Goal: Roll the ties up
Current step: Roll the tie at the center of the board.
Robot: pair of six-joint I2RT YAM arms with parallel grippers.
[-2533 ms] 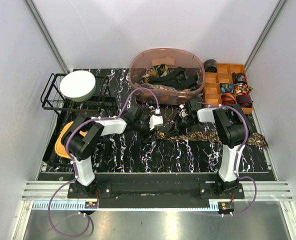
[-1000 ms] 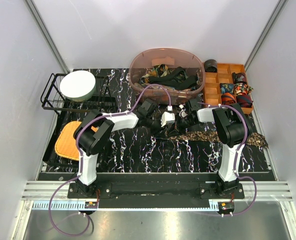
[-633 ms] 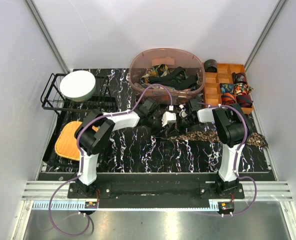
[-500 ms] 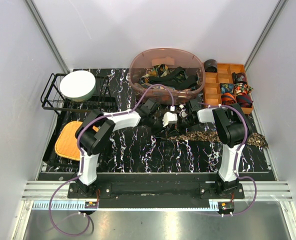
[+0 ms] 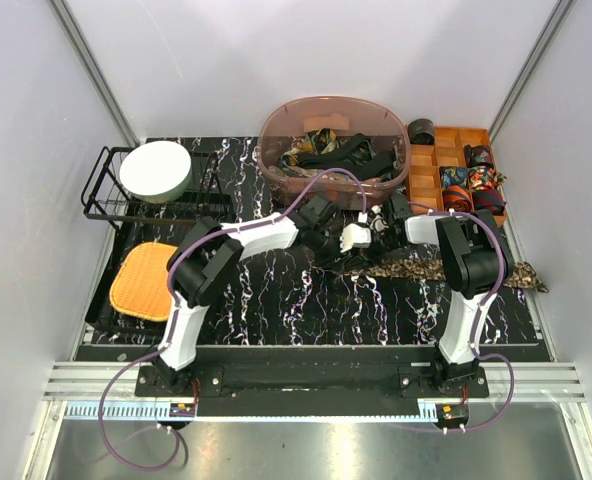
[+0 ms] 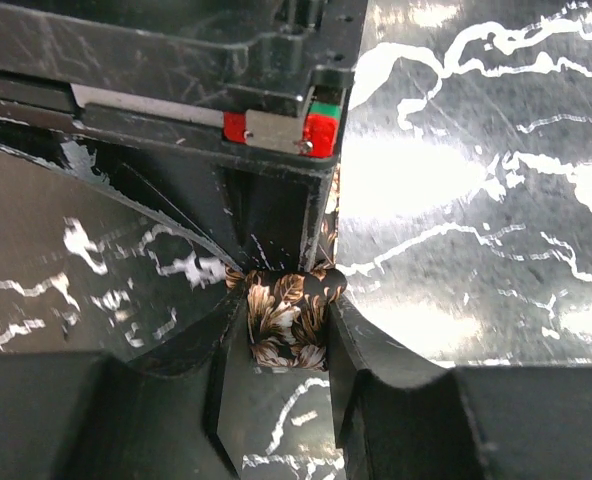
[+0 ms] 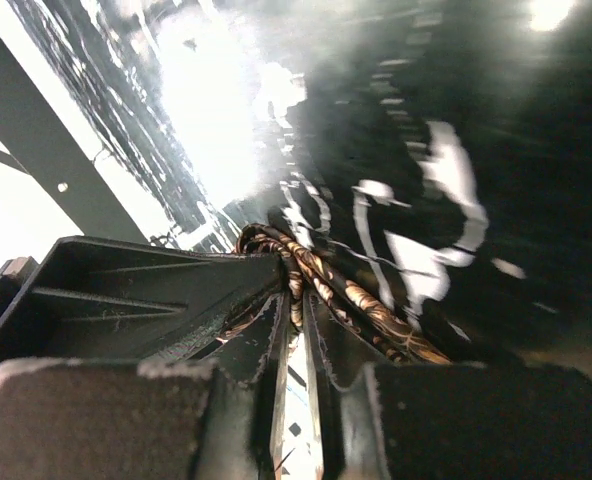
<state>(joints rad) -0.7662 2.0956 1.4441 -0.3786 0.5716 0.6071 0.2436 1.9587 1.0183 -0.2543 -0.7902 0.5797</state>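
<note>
The brown, tan-patterned tie (image 5: 406,269) lies flat on the dark marbled table (image 5: 276,300), in front of the translucent tub (image 5: 266,150), on the side towards the arm bases. Its long axis runs parallel to the tub's front wall. One end sits below the tub's right half, where both grippers meet. The other end points away to the right, well past the tub's right end and angled slightly further from the tub.

The left gripper (image 6: 286,335) is clamped on a narrow fold of the tie at that near end, with the leafy print bunched between its fingers (image 6: 351,360).

The right gripper (image 7: 294,300) stands just beside it, a little nearer the tub. Its fingers are only a thin slit apart, with twisted tie fabric gathered at their tips. Whether they are pinching it cannot be told.
</note>
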